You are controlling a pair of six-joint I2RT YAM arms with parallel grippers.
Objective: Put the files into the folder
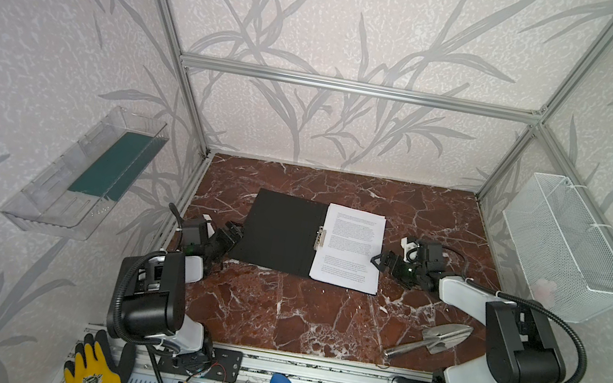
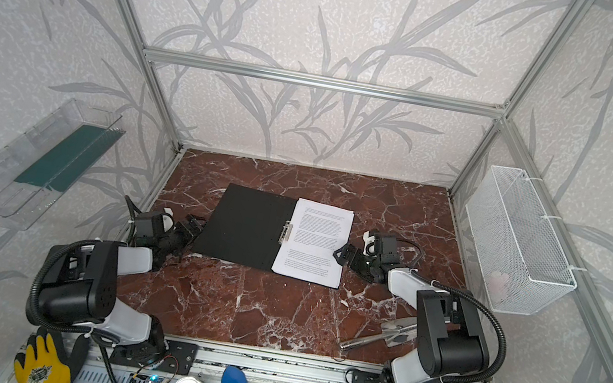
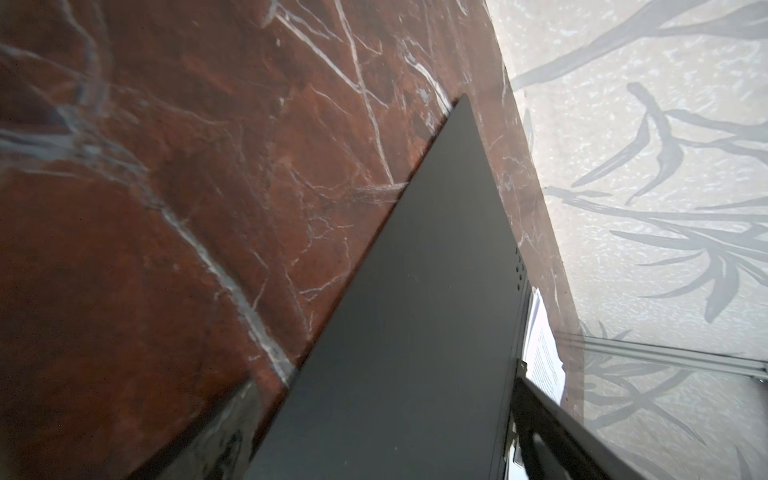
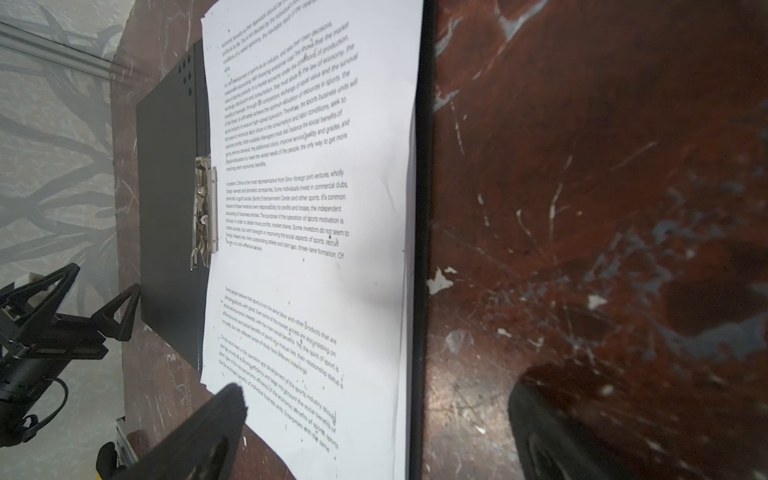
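- Soft, even light is filling both top views; shadows are lying faint on the marble table (image 1: 276,314).
- The wide lens is splaying the frame rails (image 1: 356,88) outward toward those views' edges.
- My left wrist view is running dim, the nearest marble blurring.
- Fingers (image 4: 199,436) of my right gripper (image 4: 384,386) are blurring dark up close; the files (image 4: 311,208) are reading sharp.

You are seeing the folder (image 1: 281,232) lying open and flat on the table (image 1: 317,321), black inside facing up; the files (image 1: 350,246) are resting stacked on its right half, beside the metal clip (image 1: 320,239)
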